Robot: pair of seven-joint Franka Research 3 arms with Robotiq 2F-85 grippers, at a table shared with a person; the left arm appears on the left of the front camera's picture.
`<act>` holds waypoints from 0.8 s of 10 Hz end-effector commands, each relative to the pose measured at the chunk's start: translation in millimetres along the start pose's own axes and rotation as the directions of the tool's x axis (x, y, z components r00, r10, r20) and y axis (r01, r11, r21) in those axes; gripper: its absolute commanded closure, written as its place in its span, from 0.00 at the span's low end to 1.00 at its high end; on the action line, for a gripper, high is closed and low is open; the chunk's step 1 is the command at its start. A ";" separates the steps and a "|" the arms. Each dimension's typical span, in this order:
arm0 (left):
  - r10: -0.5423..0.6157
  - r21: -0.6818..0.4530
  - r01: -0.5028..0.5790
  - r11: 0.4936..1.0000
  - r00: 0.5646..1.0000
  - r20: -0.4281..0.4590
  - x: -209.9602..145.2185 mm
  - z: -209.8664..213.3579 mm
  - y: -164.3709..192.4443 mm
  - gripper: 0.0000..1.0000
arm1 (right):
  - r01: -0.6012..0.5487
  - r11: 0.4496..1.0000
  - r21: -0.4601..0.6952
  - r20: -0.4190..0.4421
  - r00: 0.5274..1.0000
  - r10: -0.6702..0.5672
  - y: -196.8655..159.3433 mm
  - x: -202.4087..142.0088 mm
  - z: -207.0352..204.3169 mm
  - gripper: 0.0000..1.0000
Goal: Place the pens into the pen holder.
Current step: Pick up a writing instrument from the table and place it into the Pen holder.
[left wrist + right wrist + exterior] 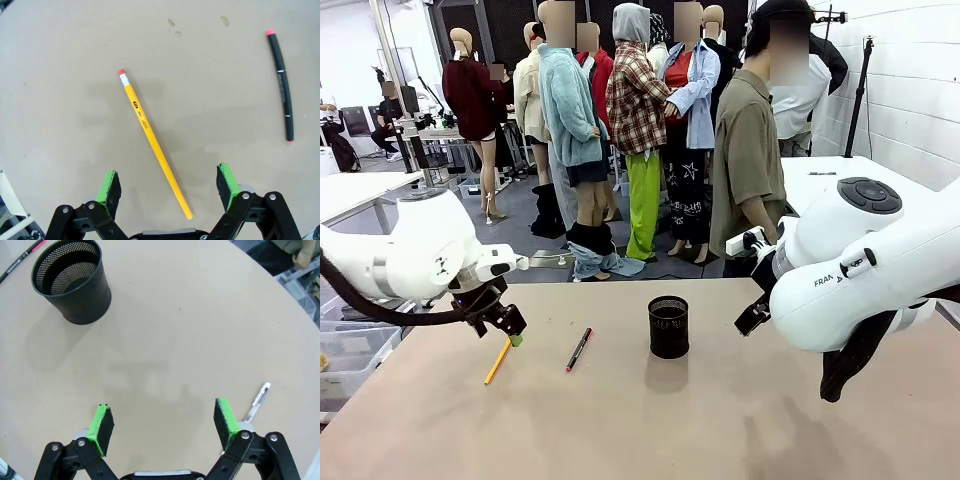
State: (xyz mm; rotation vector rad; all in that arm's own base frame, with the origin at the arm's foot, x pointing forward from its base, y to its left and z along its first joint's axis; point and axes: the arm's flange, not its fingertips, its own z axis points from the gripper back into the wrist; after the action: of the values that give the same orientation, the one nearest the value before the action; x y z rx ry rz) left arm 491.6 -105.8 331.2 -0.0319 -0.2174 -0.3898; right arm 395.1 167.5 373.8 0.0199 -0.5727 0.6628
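The yellow pencil [152, 141] lies flat on the tan table, its unsharpened end between the green pads of my open left gripper [169, 186], which hovers just above it. In the front view the pencil [498, 361] is at the left, under the left gripper [510, 330]. A black pen with red ends [579, 349] lies to its right, and it also appears in the left wrist view [281, 85]. The black mesh pen holder [668, 327] stands upright mid-table. My right gripper [163, 424] hangs open over bare table. A pale grey-white pen [256, 403] lies just beside its right finger. The holder [75, 282] looks empty.
A person [748, 150] stands at the far side of the table, right of centre. The right arm's bulky body [860, 270] covers the table's right side. Bare tabletop [650, 420] stretches along the near edge.
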 end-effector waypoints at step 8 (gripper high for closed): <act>0.069 -0.017 -0.071 0.997 0.993 -0.096 17.8 -47.2 1.0 0.03 | 0.000 1.000 0.001 -0.001 1.000 0.000 0.1 -0.3 -0.2 0.00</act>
State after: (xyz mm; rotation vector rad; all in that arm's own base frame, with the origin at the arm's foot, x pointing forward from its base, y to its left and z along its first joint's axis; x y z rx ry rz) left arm 514.3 -112.3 294.3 -0.0610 -0.1369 -0.3483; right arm 395.2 167.4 373.7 0.0199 -0.5725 0.6626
